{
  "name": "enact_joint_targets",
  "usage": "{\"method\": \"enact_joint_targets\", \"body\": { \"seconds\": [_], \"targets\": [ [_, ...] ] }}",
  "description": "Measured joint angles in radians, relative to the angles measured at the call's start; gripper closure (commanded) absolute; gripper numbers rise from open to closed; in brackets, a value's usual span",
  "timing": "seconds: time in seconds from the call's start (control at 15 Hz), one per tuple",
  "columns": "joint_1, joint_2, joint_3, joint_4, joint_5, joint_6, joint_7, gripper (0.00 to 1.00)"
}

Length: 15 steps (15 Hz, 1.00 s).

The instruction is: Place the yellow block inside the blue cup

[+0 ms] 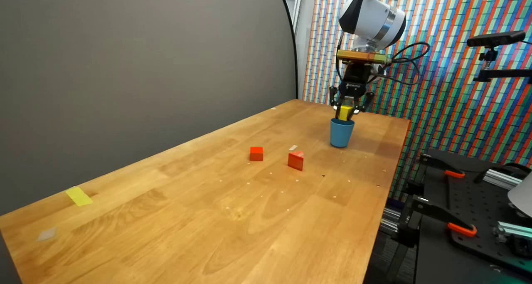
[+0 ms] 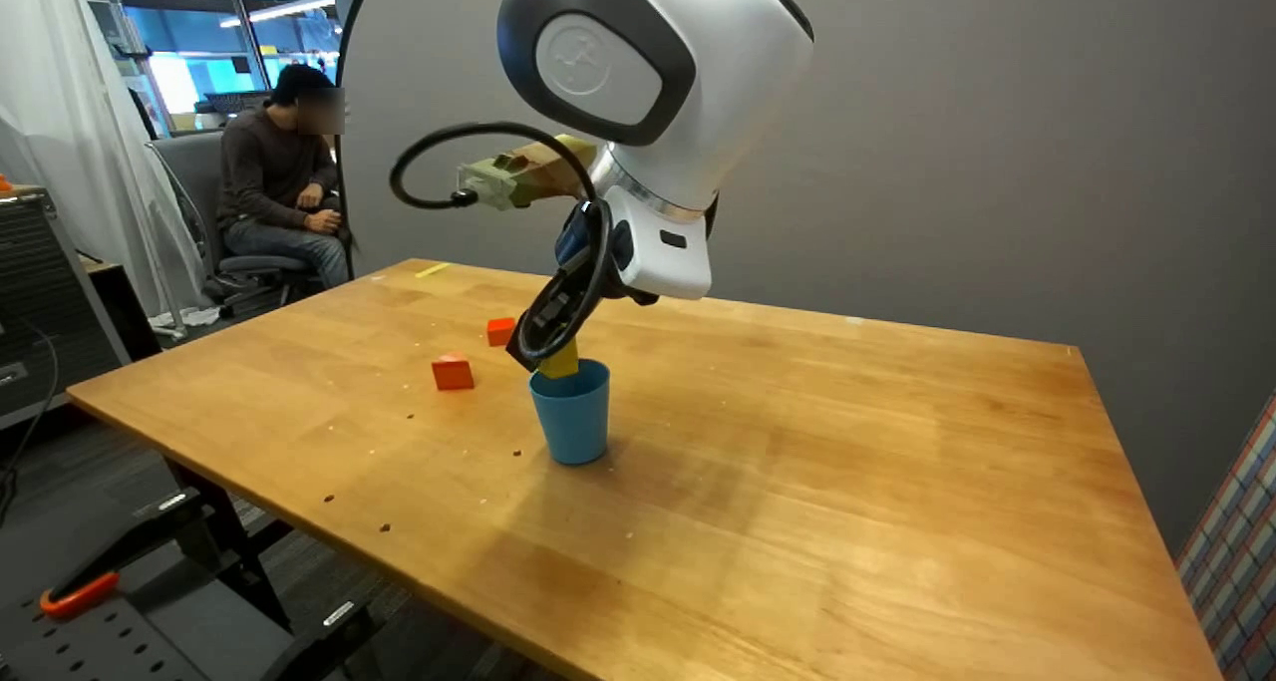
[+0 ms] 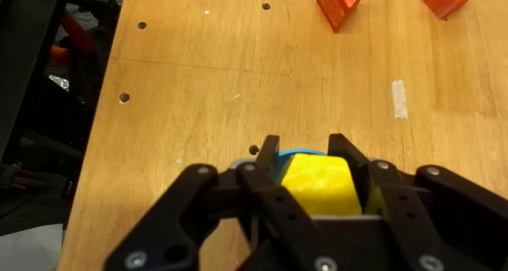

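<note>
The bright yellow block (image 1: 344,113) is between the fingers of my gripper (image 1: 344,116), over the mouth of the light-blue cup (image 1: 341,135). In an exterior view the block (image 2: 562,362) overlaps the opening of the upright cup (image 2: 575,424); its lower end is about at rim level. In the wrist view the block (image 3: 321,187) sits high between the fingers of the gripper (image 3: 304,138), against the right finger. A narrow strip of the blue cup (image 3: 303,150) shows between it and the left finger. The gripper is opening around the block. Most of the cup's inside is hidden.
A red wedge block (image 1: 296,161) and a red cube (image 1: 256,154) lie on the wooden table (image 1: 249,234) near the cup. A flat yellow scrap (image 1: 79,196) lies at the far table edge. A black side bench (image 1: 457,255) with clamps adjoins the table.
</note>
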Motion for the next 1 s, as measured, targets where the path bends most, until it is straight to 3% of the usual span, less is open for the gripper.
{"method": "enact_joint_targets", "body": {
  "seconds": [0.27,0.53,0.8,1.0],
  "targets": [
    [0.005,-0.001,0.000,-0.005,-0.006,0.011,-0.006,0.00],
    [0.040,-0.031,0.000,-0.004,-0.091,0.042,-0.002,0.00],
    [0.118,-0.119,0.010,-0.003,-0.319,0.039,0.065,0.01],
    [0.181,-0.209,0.043,0.002,-0.496,-0.026,0.136,0.00]
  ]
}}
